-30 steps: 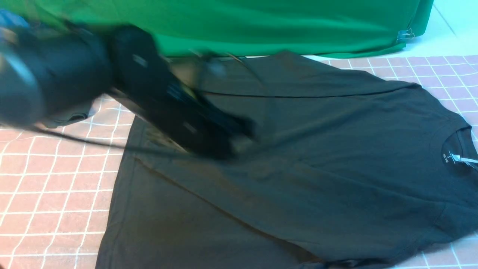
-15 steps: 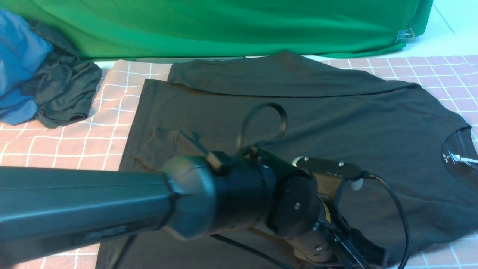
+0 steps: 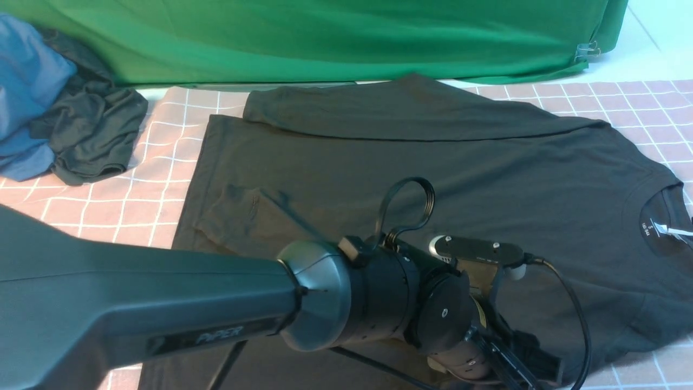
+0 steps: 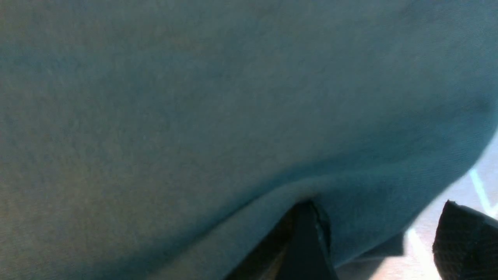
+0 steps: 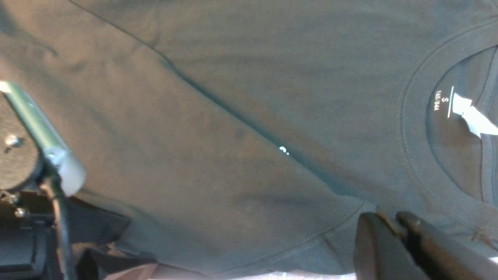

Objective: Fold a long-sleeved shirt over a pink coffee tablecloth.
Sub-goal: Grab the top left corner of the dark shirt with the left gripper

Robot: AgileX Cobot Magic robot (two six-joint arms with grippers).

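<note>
Left gripper [image 4: 377,217] sits low at the near edge of the long-sleeved shirt [image 3: 379,179], its two dark fingers [image 4: 307,241] standing well apart. A fold of the black fabric drapes over one of them, and nothing is pinched between them. The left arm [image 3: 135,303] reaches in from the near left and fills much of the foreground, with a black cable [image 3: 406,206] looping up from its wrist.

The right gripper [image 5: 387,217] shows only in its own wrist camera. Its fingers are pressed together with no cloth between them, and it hangs above the shirt near a shoulder seam, not far from the round collar.

The shirt lies spread flat on the pink coffee tablecloth [image 3: 108,216], with its neck and white label [image 3: 674,232] toward the right. Its hem is on the left. A crease runs slantwise across the body. One long sleeve [image 3: 406,114] is laid across the far edge of the body.

Farther off on the left, a dark grey garment [image 3: 92,135] lies crumpled against a blue garment [image 3: 27,97], part of the heap resting on the grid cloth. Behind everything hangs a plain green cloth [image 3: 325,38].
</note>
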